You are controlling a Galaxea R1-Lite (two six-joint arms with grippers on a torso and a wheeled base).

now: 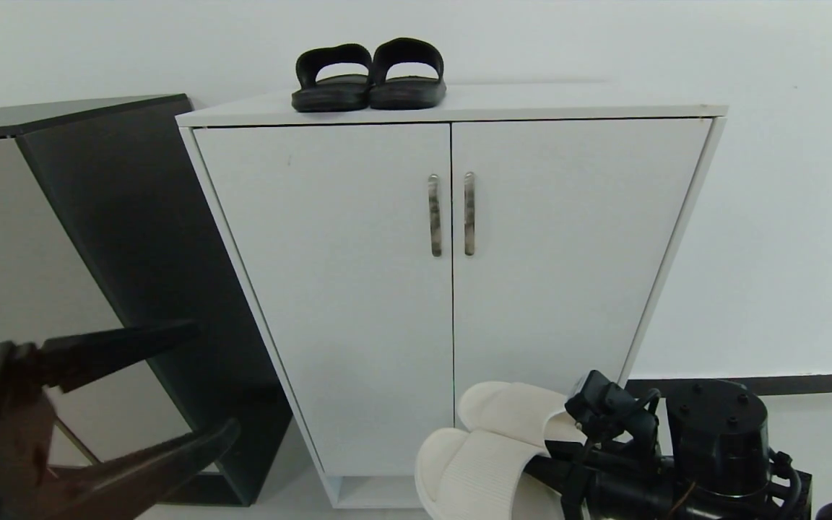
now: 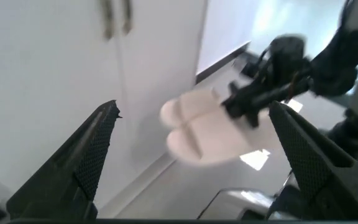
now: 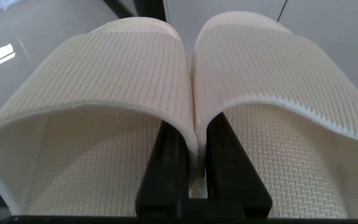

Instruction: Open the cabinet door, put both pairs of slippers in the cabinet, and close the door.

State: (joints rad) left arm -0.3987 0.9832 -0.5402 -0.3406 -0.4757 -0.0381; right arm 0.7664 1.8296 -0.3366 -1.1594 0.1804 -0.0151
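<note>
Doors of the white cabinet (image 1: 568, 101) are both shut. Their 2 metal handles, the left handle (image 1: 434, 215) and the right handle (image 1: 469, 214), stand upright side by side at the middle seam. The black slippers (image 1: 369, 76) rest as 1 pair on the cabinet top.

The white slippers (image 1: 488, 448) hang low, just before the right door (image 1: 575, 253) and near the floor (image 1: 820, 433). The right end effector (image 3: 199, 163) carries them, its fingers closed on the 2 inner walls of the pair, which are pressed together. The left end effector (image 1: 215, 377) is wide open and holds nothing. It is low, in front of the dark cabinet (image 1: 134, 217) that stands beside the white one.

The opening step is not yet done. From the left end effector the handles lie above and toward the right, farther from the robot, and their long axis is vertical. I judge the left arm is the one for the door, because it is free and the left handle is on its side. The white pair is close before the right door, so the left door (image 1: 329, 274) seems the safer one to pull.
</note>
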